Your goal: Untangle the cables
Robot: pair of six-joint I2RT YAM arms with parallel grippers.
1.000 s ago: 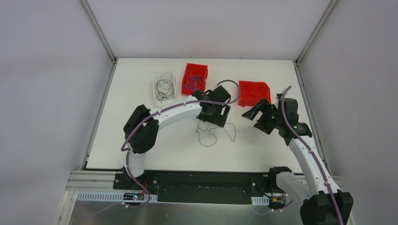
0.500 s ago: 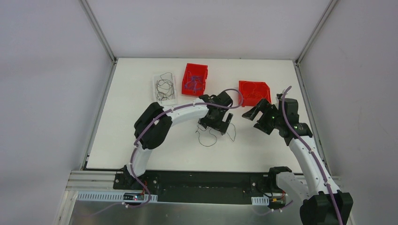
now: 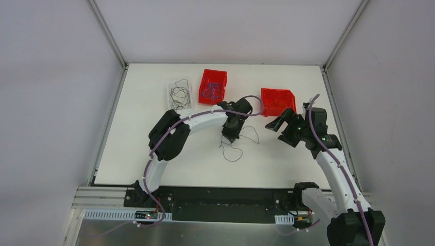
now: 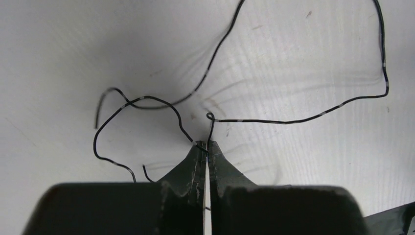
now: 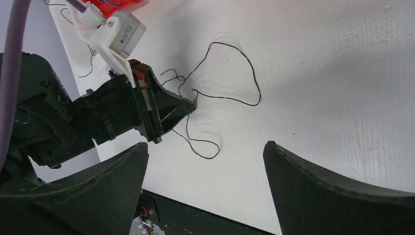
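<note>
Your left gripper (image 4: 205,147) is pinched tight on the black cable (image 4: 284,122) at the middle of the table (image 3: 154,148). One loop runs toward the right edge, nearest your right gripper (image 3: 281,124), which is spread wide.

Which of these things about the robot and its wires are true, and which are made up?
1. The left gripper pinches the loose black wire. True.
2. The right gripper holds a wire too. False: it is open and holds nothing.
3. The clear tray has curly black wires in it. True.
4. The blue wires lie on the bare table. False: they are inside the red bin next to the clear tray.
</note>
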